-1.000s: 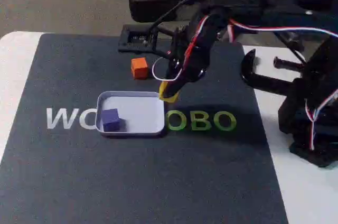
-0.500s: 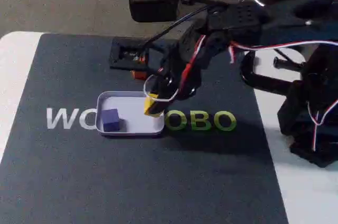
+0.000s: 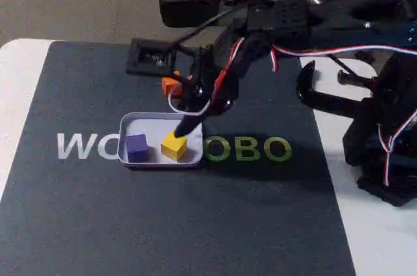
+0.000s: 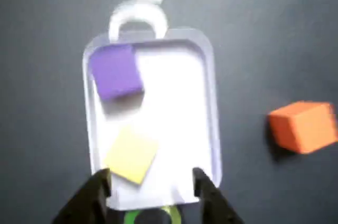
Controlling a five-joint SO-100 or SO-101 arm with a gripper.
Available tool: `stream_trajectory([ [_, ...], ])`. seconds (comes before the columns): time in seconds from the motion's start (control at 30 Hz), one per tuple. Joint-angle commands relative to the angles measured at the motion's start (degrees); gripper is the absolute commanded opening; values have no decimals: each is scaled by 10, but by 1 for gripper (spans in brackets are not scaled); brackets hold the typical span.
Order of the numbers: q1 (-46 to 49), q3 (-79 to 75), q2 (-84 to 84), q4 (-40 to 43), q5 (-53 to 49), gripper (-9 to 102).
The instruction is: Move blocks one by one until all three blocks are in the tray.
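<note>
Yellow block (image 3: 174, 147) sits inside the tray (image 3: 156, 120), at its right end in the fixed view, lying free with nothing clamped on it. In the wrist view that same yellow block (image 4: 131, 156) lies turned at an angle near the tray's (image 4: 209, 102) close end, just beside one dark fingertip. The purple block (image 3: 136, 147) is in the tray too, at the other end, a gap of bare tray floor between the two; in the wrist view the purple block (image 4: 115, 71) is hard against the far left corner. The orange block (image 3: 171, 85) is outside the tray, on the dark mat (image 3: 195, 224) just behind it, partly hidden by the arm; in the wrist view the orange block (image 4: 303, 127) is well off to the tray's right. The gripper (image 4: 152, 182) hangs over the tray's near end, fingers spread apart and holding nothing. In the fixed view the gripper (image 3: 185, 126) points down just above the yellow block.
</note>
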Motion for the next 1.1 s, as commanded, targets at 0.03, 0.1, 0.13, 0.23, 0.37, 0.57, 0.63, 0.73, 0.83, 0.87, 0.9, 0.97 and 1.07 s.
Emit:
stream_trajectory([
  [0.03,8,-122,-5,73,51,17],
  [0.1,15,-202,-31,140,69,17],
  [0.13,18,-243,-47,174,76,17],
  [0.23,33,-349,-92,255,75,17],
  [0.37,51,-408,-137,258,53,16],
  [0.57,89,-501,-208,258,11,16],
  [0.63,103,-508,-215,258,1,16],
  [0.73,128,-508,-215,265,-21,16],
  [0.83,153,-503,-206,296,-59,16],
  [0.87,158,-499,-200,308,-69,15],
  [0.9,160,-487,-189,314,-76,14],
  [0.97,161,-456,-169,314,-91,14],
  [1.07,156,-446,-165,313,-100,14],
])
